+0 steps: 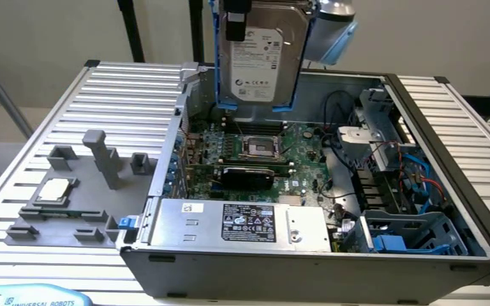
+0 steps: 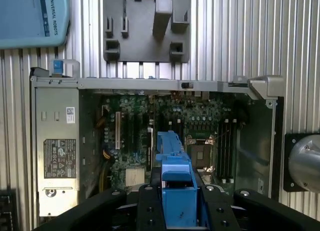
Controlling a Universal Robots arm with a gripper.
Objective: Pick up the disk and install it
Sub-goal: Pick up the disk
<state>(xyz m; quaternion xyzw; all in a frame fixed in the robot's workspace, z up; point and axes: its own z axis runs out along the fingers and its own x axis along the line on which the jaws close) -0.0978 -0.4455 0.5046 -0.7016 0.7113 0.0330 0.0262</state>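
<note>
Gripper (image 2: 177,211) gripping disk (image 1: 259,57) by blue carrier, jaws closed on it; disk hanging upright, long axis vertical, over motherboard (image 1: 306,148) in open case (image 1: 313,274); drive cage (image 1: 415,231) lying toward exterior view's right, well apart.

The disk (image 1: 260,54) is running past the exterior view's upper edge, losing its top (the print on its label (image 1: 258,64) is coming out too small to read), and is covering part of the computer case (image 1: 364,86) far wall. The gripper (image 2: 177,211) is being cropped in the wrist view, its base lost.
</note>
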